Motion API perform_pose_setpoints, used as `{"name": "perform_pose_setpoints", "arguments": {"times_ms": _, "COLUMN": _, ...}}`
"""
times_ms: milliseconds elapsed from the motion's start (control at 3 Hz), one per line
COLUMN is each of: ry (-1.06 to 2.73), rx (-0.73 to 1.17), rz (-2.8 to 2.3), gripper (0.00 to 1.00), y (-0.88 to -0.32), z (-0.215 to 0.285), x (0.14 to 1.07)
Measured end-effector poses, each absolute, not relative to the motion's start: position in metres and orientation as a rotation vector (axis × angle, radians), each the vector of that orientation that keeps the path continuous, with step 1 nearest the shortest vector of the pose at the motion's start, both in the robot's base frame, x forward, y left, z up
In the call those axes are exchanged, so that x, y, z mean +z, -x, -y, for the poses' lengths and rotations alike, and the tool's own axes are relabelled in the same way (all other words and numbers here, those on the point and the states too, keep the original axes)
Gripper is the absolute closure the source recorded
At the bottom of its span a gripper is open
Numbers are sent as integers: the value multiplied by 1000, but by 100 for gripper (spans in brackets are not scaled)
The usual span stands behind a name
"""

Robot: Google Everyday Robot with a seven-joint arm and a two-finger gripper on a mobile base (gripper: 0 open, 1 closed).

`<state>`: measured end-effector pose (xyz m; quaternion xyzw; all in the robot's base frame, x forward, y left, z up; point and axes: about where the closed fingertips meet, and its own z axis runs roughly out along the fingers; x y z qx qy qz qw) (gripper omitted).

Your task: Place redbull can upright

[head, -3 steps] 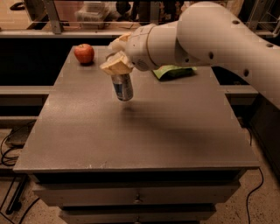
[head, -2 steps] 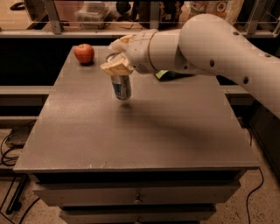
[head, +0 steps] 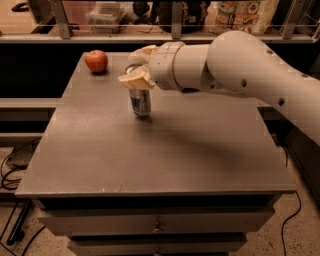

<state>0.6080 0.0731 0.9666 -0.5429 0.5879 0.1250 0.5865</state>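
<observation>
Looks like a robotics lab with a pantry corner: grey metal drawer cabinet [head: 200, 160] as worktable, loose black cables [head: 7, 175] on the floor, printed snack bags [head: 245, 15] shelved behind. A tan two-finger gripper [head: 136, 67] opens around the slim silver-and-blue redbull can [head: 140, 102] over the cabinet's far-left part.

No legible text anywhere.
The claw [head: 138, 67] opens around the redbull can's top, over the far-left tabletop [head: 200, 150]; the can shows blue and silver panels, lettering unreadable. Printed bags [head: 245, 15] behind: markings unreadable.

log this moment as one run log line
pincer: opening around top of redbull can | redbull can: upright, over back-middle of table | apple: back left corner, apart from it
</observation>
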Motion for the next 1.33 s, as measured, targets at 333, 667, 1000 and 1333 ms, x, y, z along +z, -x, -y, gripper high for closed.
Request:
{"name": "perform_pose_setpoints", "arguments": {"times_ms": 333, "ry": 1223, "rx": 305, "rz": -1389, "gripper": 21, "y": -609, "z": -67, "x": 959}}
{"name": "perform_pose_setpoints", "arguments": {"times_ms": 667, "ry": 1203, "rx": 318, "rz": -1405, "gripper": 0, "y": -608, "z": -64, "x": 954}}
{"name": "perform_pose_setpoints", "arguments": {"times_ms": 1000, "ry": 1194, "rx": 342, "rz": -1457, "gripper": 0, "y": -602, "z": -63, "x": 945}}
{"name": "perform_pose_setpoints", "arguments": {"times_ms": 1333, "ry": 1192, "rx": 345, "rz": -1459, "gripper": 0, "y": -602, "z": -63, "x": 945}}
